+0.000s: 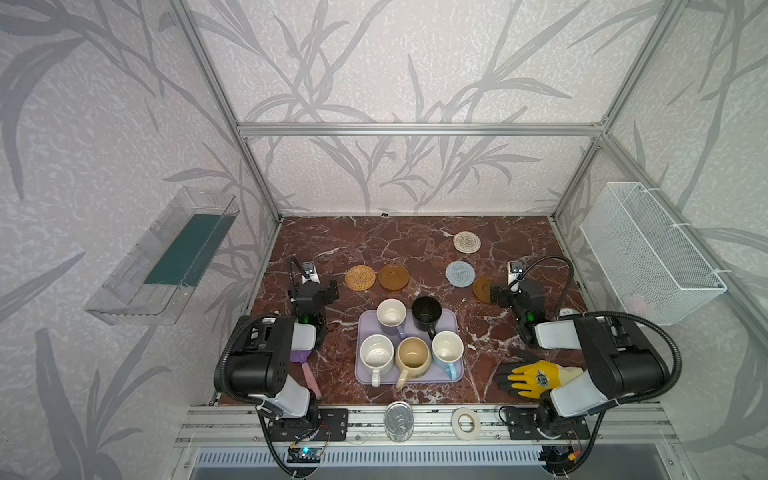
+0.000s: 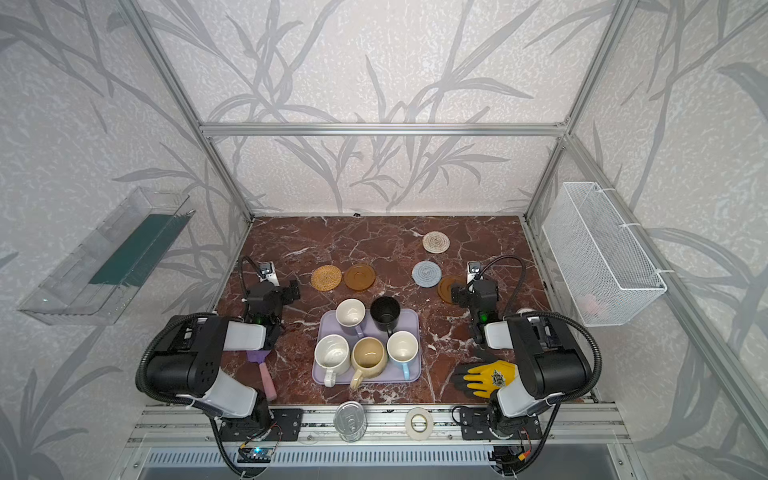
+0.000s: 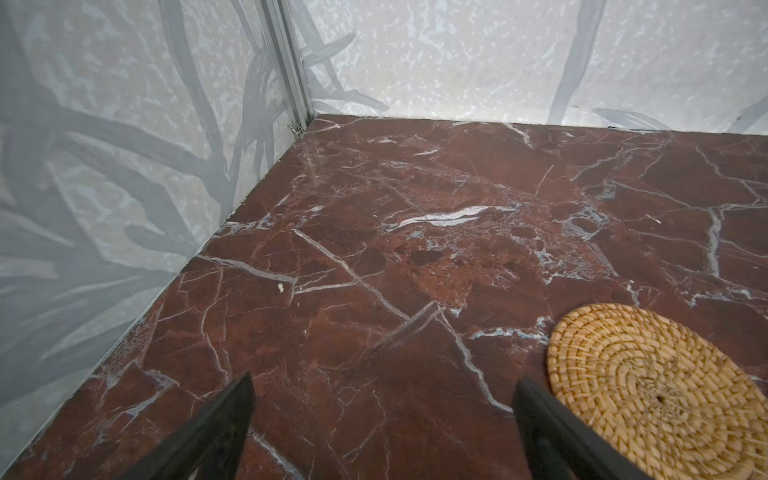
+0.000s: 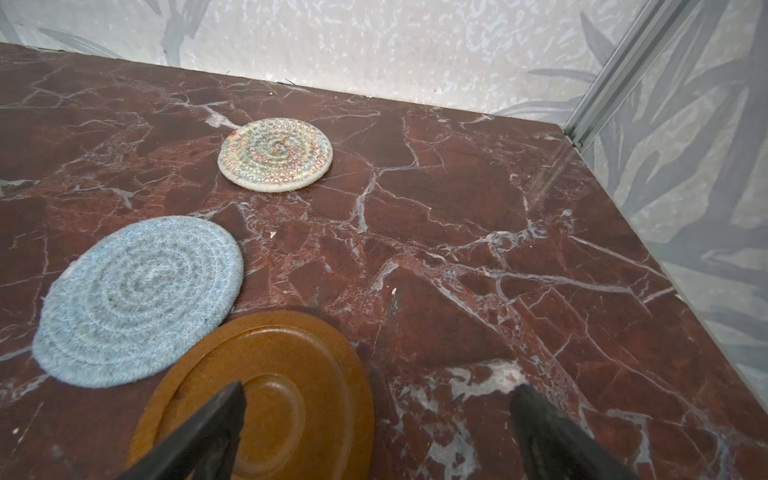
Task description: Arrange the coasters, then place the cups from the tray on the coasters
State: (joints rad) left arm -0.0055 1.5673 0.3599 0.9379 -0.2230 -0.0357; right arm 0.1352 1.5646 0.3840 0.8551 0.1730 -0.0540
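Five cups stand on the lavender tray (image 1: pixel 365 322): lavender (image 1: pixel 391 312), black (image 1: pixel 426 311), speckled white (image 1: pixel 376 351), beige (image 1: pixel 412 354) and light blue (image 1: pixel 447 348). Behind the tray lie the coasters: rattan (image 1: pixel 360 277) (image 3: pixel 656 390), wooden (image 1: pixel 393 276), grey-blue (image 1: pixel 460 273) (image 4: pixel 137 299), cream (image 1: pixel 466 242) (image 4: pixel 275 154) and a second wooden one (image 1: pixel 481 289) (image 4: pixel 266 390). My left gripper (image 1: pixel 332 289) (image 3: pixel 382 399) is open and empty, just left of the rattan coaster. My right gripper (image 1: pixel 494 296) (image 4: pixel 378 409) is open, one finger over the second wooden coaster.
A yellow-and-black glove (image 1: pixel 536 376) lies at the front right and a purple-and-pink tool (image 1: pixel 309 374) at the front left. A silver can (image 1: pixel 398 419) and a tape roll (image 1: pixel 466 423) sit on the front rail. A wire basket (image 1: pixel 648 253) and a clear bin (image 1: pixel 166 257) hang on the side walls.
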